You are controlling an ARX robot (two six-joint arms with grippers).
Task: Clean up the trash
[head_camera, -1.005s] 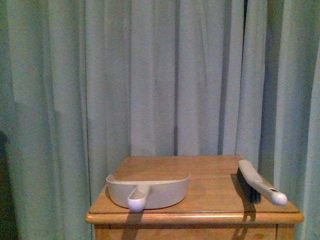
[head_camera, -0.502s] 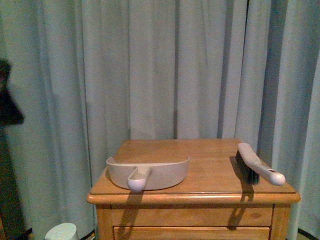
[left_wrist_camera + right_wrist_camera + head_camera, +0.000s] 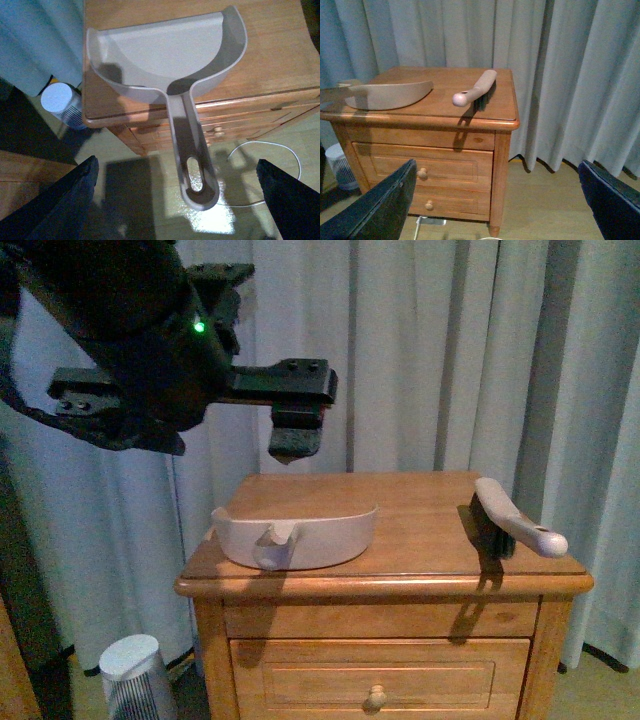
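Above the wooden nightstand (image 3: pixel 420 530), the left pincer (image 3: pixel 175 167) hangs open over a grey plastic dustpan (image 3: pixel 320 540); the right pincer (image 3: pixel 496 165), also open, faces a white-handled brush (image 3: pixel 515 515). No paper trash is visible. Approach stage; next probably calls for gripping the dustpan handle.

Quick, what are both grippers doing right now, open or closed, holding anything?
Left gripper: jaws open, holding nothing.
Right gripper: jaws open, holding nothing.

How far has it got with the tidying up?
Nothing looks done: the dustpan is empty and the brush lies ungripped on the nightstand; no trash shows. The left fingers hang open above the dustpan, the right fingers open and empty. Everything remains.
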